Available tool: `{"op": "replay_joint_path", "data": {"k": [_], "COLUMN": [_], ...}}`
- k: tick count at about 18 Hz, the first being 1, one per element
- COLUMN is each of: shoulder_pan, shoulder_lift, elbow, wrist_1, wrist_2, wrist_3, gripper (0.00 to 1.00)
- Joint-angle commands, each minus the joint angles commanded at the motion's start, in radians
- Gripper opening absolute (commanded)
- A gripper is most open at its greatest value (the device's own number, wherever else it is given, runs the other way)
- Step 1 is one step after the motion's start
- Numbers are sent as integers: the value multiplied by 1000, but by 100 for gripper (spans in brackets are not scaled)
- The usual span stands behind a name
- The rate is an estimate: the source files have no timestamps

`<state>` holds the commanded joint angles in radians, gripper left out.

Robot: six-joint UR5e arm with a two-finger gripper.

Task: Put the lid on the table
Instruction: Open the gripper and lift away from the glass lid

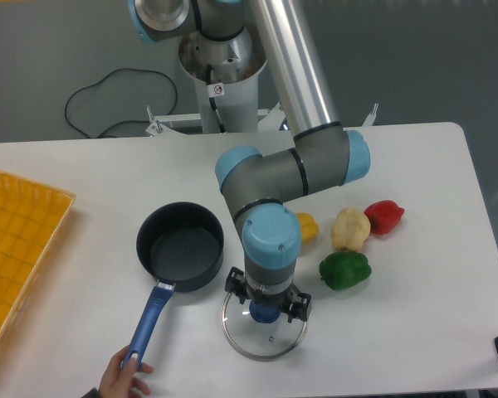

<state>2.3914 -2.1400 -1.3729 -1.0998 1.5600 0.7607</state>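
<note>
The clear glass lid [275, 342] with its metal rim lies flat on the white table [415, 315], just right of the saucepan's handle. Its blue knob [263, 313] shows under my gripper [264, 303], which hovers directly over it, pointing straight down. The fingers look spread to either side of the knob and do not seem to press on it, so the gripper appears open. The wrist does not hide the fingertips.
A dark saucepan [181, 246] with a blue handle [148, 319] sits left of the lid; a human hand [120, 375] holds the handle's end. Yellow [306, 227], cream [350, 228], red [384, 215] and green [345, 269] vegetables lie to the right. A yellow gridded tray [17, 249] is at far left.
</note>
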Motion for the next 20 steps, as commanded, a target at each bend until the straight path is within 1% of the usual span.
{"op": "replay_joint_path", "data": {"k": [6,7,10,15,20], "shoulder_pan": [44,58,103,169,206], "shoulder_lift": [87,106,146,175,187], "elbow": [-63,-72,-75,-78,-78], "wrist_1": [-15,-32,-116,-173,-181], "wrist_2": [41,41,41,43,43], "wrist_3": [80,94,165,273,345], "gripper": [100,100,100,100,100]}}
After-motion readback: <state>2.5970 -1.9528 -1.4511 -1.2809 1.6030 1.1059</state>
